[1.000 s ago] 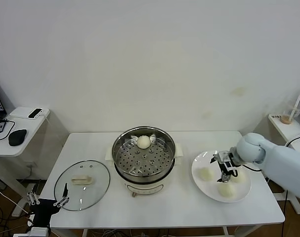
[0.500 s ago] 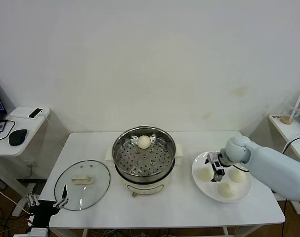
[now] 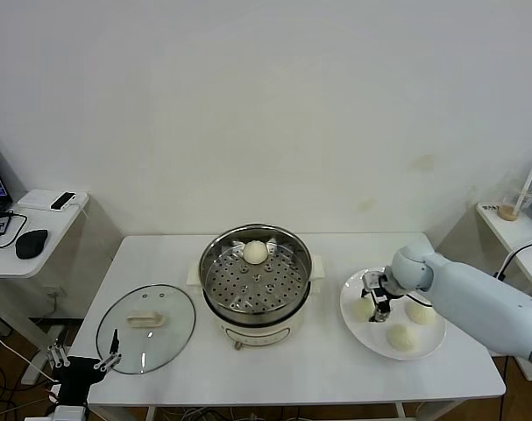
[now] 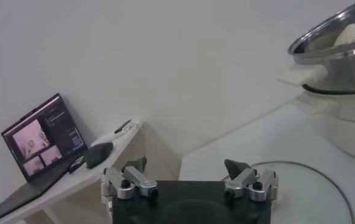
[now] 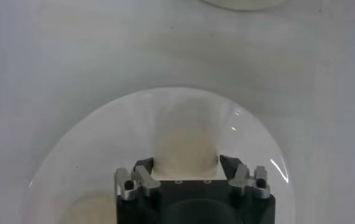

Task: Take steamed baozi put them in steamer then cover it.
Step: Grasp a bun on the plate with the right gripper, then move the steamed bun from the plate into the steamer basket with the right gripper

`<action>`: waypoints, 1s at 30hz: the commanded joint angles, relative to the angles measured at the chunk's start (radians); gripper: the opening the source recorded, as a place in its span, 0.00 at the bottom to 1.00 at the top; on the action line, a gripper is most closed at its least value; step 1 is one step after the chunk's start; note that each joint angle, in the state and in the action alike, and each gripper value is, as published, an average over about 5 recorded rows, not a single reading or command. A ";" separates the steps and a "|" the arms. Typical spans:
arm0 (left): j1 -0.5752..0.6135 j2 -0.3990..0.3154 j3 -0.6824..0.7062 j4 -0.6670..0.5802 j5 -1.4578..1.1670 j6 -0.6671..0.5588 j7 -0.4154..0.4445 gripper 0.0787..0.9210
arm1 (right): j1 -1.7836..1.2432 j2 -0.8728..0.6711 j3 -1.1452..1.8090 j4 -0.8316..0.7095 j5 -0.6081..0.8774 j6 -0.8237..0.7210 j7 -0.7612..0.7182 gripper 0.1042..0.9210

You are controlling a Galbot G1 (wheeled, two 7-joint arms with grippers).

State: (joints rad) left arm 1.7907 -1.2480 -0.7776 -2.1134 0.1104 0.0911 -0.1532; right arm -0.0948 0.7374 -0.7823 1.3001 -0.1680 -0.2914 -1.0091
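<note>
The tabletop was seen bearing the steamer, uncovered, with one steamed baozi already on its perforated tray. The cover lay flat left of it, untouched. On the white plate three buns remained.

The right pincer had been shifted within a second from the plate's middle to the leftmost bun and narrowed around it, fingers at either flank; a second pickup was judged begun. That bun appeared smooth, round, cream-white. The left pincer was held wide, parked above the tabletop near its front-left corner.
</note>
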 commanded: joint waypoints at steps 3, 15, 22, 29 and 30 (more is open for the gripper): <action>0.003 -0.002 0.000 -0.006 0.000 0.000 -0.001 0.88 | 0.021 -0.015 0.005 -0.004 -0.009 0.019 -0.073 0.59; -0.001 0.004 0.010 -0.033 0.001 0.005 0.002 0.88 | 0.365 -0.084 -0.093 0.104 0.142 0.005 -0.097 0.58; -0.008 0.001 0.015 -0.033 -0.002 0.005 0.001 0.88 | 0.676 0.016 -0.293 0.147 0.350 -0.048 -0.050 0.59; -0.019 0.000 0.014 -0.020 -0.006 0.003 -0.001 0.88 | 0.725 0.213 -0.333 0.145 0.522 -0.142 0.032 0.60; -0.021 -0.001 0.014 -0.019 -0.006 0.003 -0.001 0.88 | 0.722 0.251 -0.337 0.135 0.540 -0.154 0.045 0.60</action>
State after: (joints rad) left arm 1.7741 -1.2477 -0.7646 -2.1346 0.1044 0.0949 -0.1532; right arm 0.4389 0.7982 -1.0139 1.4233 0.1555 -0.3639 -1.0307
